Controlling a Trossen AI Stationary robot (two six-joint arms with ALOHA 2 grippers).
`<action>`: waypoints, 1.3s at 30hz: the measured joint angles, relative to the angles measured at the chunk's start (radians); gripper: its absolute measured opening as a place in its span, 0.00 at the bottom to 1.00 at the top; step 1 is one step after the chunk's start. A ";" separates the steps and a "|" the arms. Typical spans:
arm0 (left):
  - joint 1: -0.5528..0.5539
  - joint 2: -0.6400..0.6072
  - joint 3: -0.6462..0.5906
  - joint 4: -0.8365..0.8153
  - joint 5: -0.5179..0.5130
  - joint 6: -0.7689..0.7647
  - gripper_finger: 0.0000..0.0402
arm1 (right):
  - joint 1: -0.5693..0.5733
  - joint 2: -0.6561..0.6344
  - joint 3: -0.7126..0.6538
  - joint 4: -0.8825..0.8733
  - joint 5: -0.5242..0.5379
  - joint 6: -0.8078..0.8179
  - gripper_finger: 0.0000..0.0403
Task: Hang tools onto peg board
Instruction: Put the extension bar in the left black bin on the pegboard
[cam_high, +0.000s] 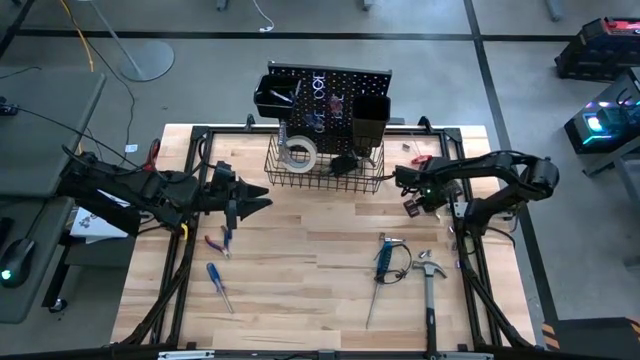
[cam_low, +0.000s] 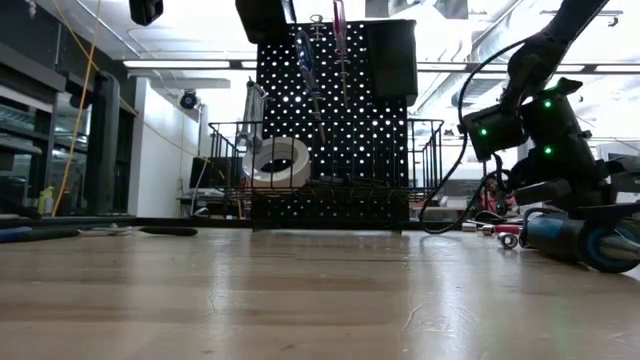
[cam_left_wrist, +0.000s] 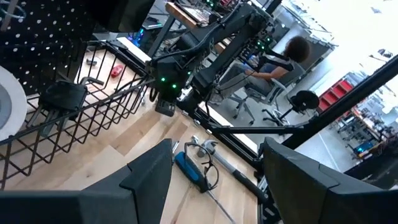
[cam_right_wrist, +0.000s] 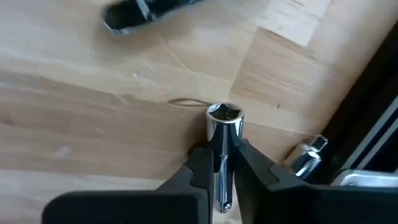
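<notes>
Pinching a chrome socket (cam_right_wrist: 224, 134) between my right gripper (cam_right_wrist: 219, 163) fingers, I hold it low over the tabletop (cam_high: 300, 260), right of the wire basket (cam_high: 325, 170). My left gripper (cam_high: 250, 197) waits left of that basket, jaws spread. White tape roll (cam_high: 298, 152) lies inside it, against the peg board (cam_high: 330, 95).

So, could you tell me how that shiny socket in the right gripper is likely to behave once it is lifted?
The socket looks like polished metal, so probably rigid and heavy for its size. Its smooth round barrel, pinched between the right gripper's narrow fingertips, could slip or swivel. If dropped on the wooden table, it would likely roll.
</notes>
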 joint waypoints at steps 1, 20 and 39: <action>0.000 -0.002 0.000 0.000 0.003 0.007 0.58 | 0.015 0.000 0.000 0.004 0.000 0.032 0.06; 0.001 -0.213 0.000 -0.020 0.012 0.151 0.58 | 0.455 -0.283 0.698 -0.121 0.247 0.273 0.03; 0.001 -0.155 0.000 -0.008 -0.022 0.122 0.58 | 0.326 0.423 1.685 0.724 0.273 -0.574 0.03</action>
